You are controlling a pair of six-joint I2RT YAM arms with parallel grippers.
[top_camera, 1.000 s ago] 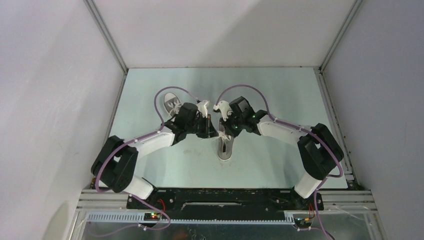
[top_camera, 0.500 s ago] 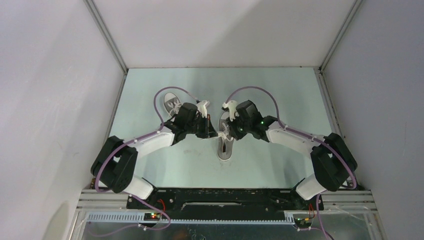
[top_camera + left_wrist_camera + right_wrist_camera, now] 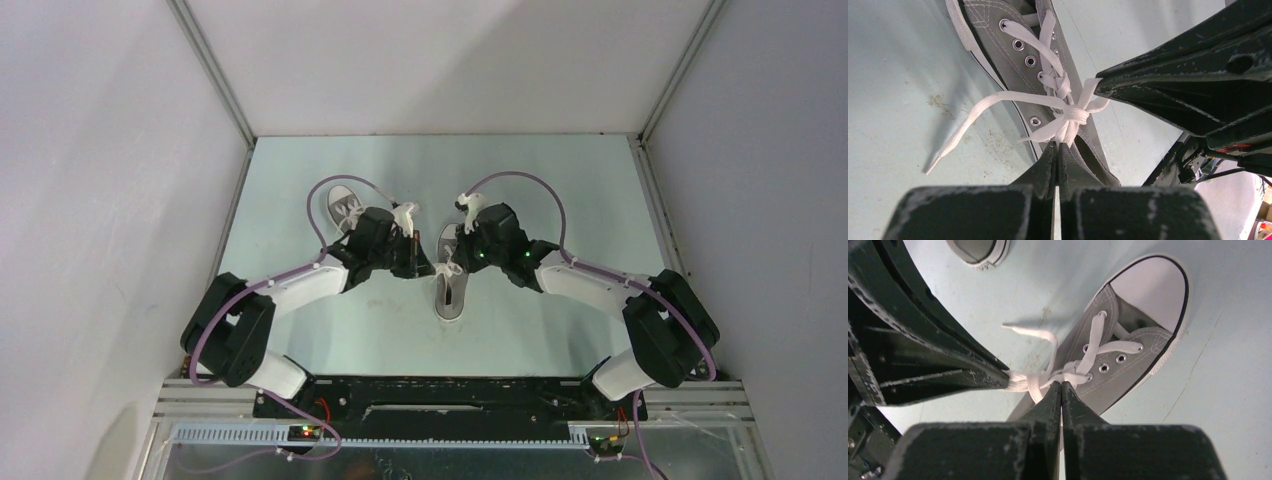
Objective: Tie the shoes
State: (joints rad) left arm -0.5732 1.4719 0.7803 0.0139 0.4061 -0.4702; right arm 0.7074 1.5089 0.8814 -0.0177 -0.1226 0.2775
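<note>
- Top view: the left gripper [image 3: 425, 264] and the right gripper [image 3: 452, 262] meet nose to nose over one shoe [image 3: 450, 298]. The shoe lies on the table [image 3: 560, 180], directly under both sets of jaws. From up here I cannot tell how the jaws stand. The other shoe [image 3: 342, 205] sits behind the left wrist, apart from the jaws.
- Left wrist view: the left gripper [image 3: 1057, 146] has its jaws pressed fully together, and a strand of lace [image 3: 1064, 131] runs into the tips.
- The knot [image 3: 1074, 114] sits just beyond those tips. The shoe [image 3: 998, 45] runs away from them, up and to the left, with its eyelets showing.
- The right gripper [image 3: 1100, 84] comes in from the right of my jaws. Its tip is closed on a loop of the lace just right of the knot. A loose end trails off left of the jaws onto the table [image 3: 893, 75].
- Right wrist view: the right gripper [image 3: 1061, 386] is closed flat, with its tips nipping the lace [image 3: 1070, 374] at the knot.
- The shoe [image 3: 1128, 370] lies beyond and to the right of the tips, with its white toe cap [image 3: 1153, 287] at the far end.
- The left gripper [image 3: 1007, 378] reaches in from the left, with its tip clamped on a flat band of lace drawn between the two sets of jaws. I see only the rim of the other shoe [image 3: 979, 251], far beyond the jaws at the top edge.
</note>
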